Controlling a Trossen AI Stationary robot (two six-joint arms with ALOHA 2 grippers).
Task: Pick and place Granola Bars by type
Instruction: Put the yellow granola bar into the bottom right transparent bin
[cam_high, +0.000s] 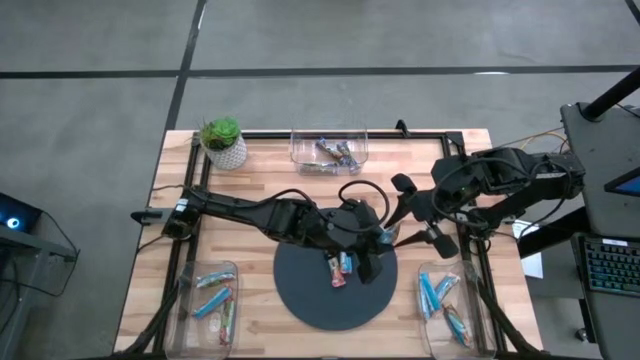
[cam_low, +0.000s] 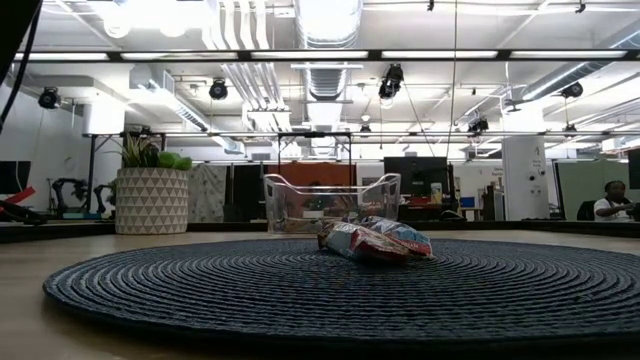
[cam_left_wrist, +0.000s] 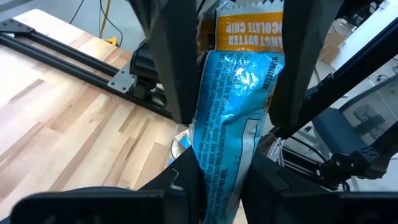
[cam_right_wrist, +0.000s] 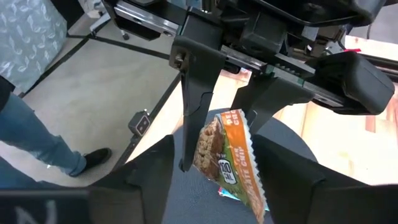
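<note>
My left gripper (cam_high: 372, 240) (cam_left_wrist: 224, 168) and my right gripper (cam_high: 400, 235) (cam_right_wrist: 214, 140) meet nose to nose above the right part of the round dark mat (cam_high: 320, 305). The left one is shut on a bright blue granola bar (cam_left_wrist: 227, 124). The other side of the blue bar is orange and green. My right gripper is open, a finger on either side of the same bar. Two or three more bars (cam_high: 340, 268) (cam_low: 375, 240) lie flat on the mat. The low view shows neither gripper. My left gripper pinches the blue bar across its width at the end nearest its wrist (cam_left_wrist: 221, 186), one finger on each long edge. It comes from the table's left, slanting down. The bar is lifted clear of the mat. In the right wrist view its fingertips (cam_right_wrist: 188, 158) also flank the bar's far end (cam_right_wrist: 227, 119).
A clear bin (cam_high: 328, 150) (cam_low: 330, 205) with bars stands at the far edge beside a potted plant (cam_high: 222, 140). Clear bins with bars sit at the near left (cam_high: 212, 300) and near right (cam_high: 445, 300). A person's leg (cam_right_wrist: 31, 137) shows beyond the table.
</note>
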